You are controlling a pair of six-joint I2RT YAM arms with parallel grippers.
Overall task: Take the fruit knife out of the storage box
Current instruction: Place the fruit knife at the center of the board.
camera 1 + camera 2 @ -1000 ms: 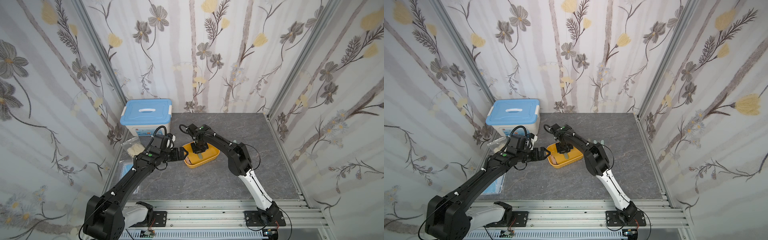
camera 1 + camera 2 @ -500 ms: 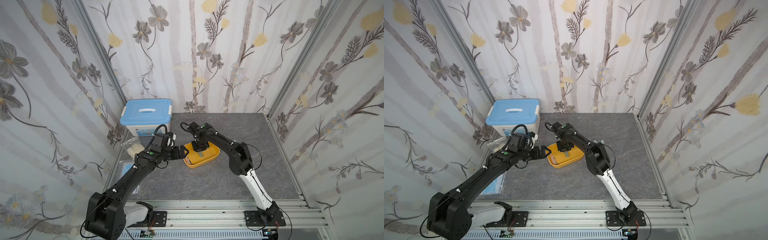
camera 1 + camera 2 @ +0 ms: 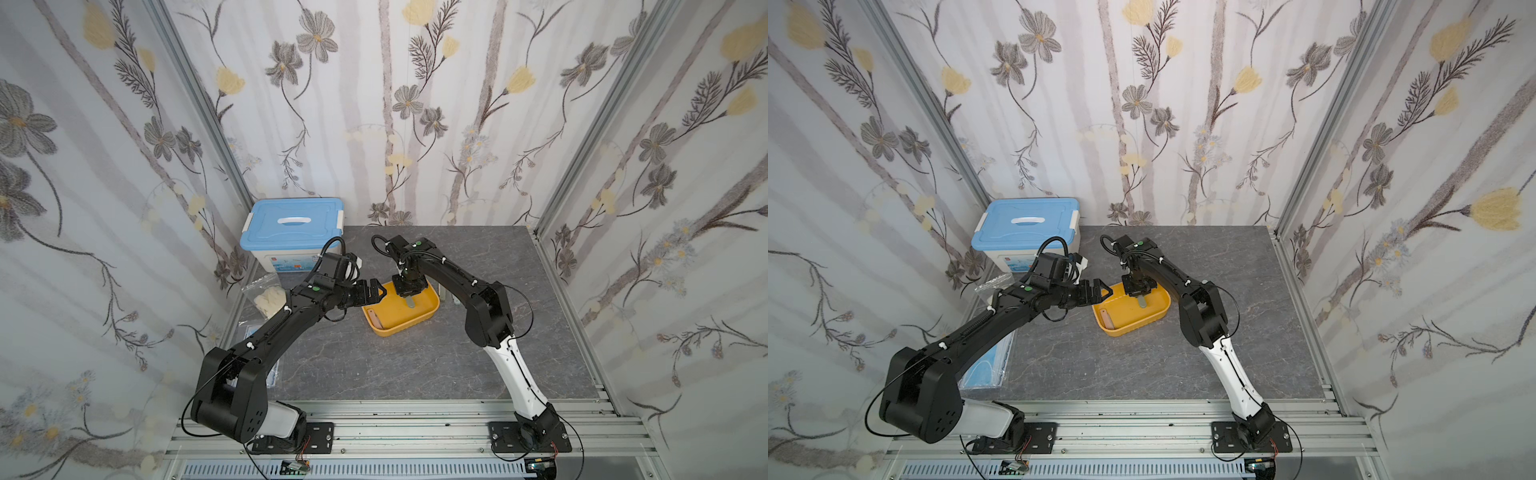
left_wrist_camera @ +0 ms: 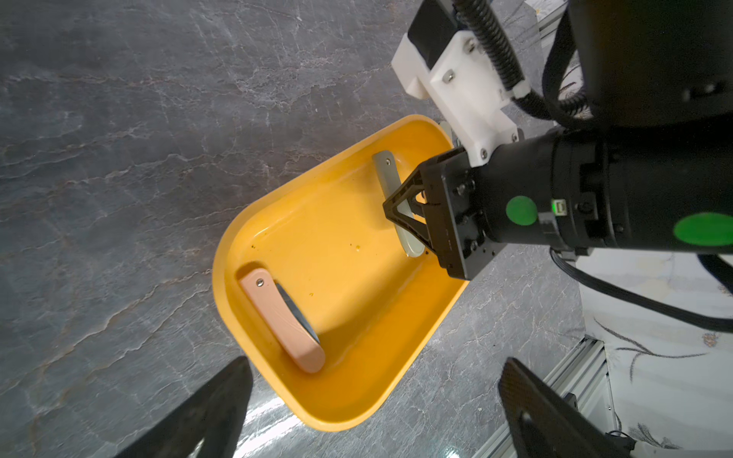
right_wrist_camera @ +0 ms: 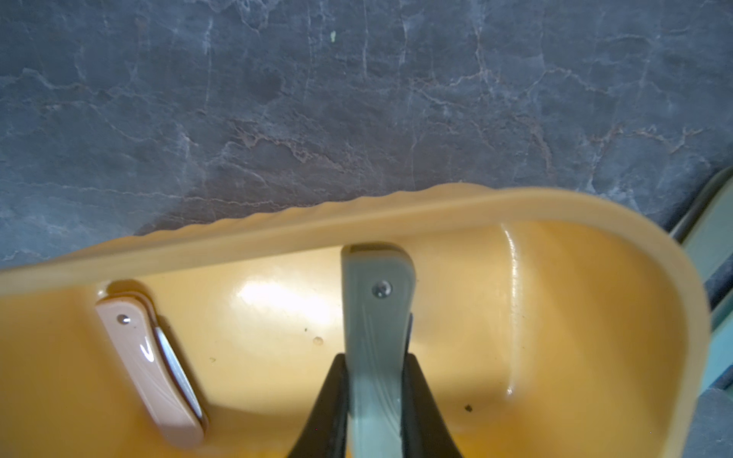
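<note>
Right wrist view: grey-green fruit knife clamped inside the right tool.

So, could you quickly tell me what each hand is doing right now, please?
Left hand: open, holding nothing.
Right hand: closed on the grey-green fruit knife.

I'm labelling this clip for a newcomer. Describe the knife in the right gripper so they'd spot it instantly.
Start at the blue-lidded box, then the mustard-yellow tray near it. Two folded knives are inside. Yours is the grey-green knife pinched in the right gripper; the pink knife lies loose.
</note>
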